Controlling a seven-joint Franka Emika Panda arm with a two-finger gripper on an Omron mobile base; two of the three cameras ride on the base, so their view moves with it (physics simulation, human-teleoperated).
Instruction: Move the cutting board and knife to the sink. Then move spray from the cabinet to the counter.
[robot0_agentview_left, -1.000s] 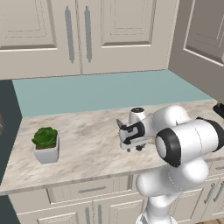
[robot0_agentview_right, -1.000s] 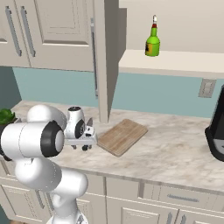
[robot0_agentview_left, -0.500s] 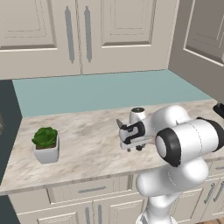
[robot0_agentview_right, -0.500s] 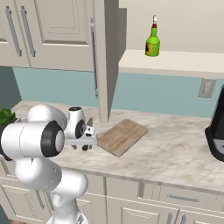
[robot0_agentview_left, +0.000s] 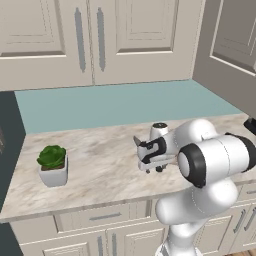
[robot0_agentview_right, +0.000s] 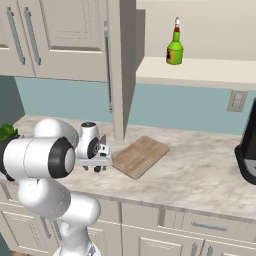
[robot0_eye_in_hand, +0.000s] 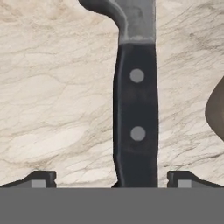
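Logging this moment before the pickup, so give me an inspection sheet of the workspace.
Surface: counter, beige marble.
Job's things: cutting board flat on the counter; knife on the counter, black handle between the fingertips; spray upright on the cabinet shelf.
Clutter: potted plant; dark appliance at the right edge.
Grippers: gripper open, low over the knife handle.
Cables: nothing seen.
Surroundings: panelled doors, teal backsplash, wall outlet.

Teal backsplash beneath beige panelled wall cupboards.
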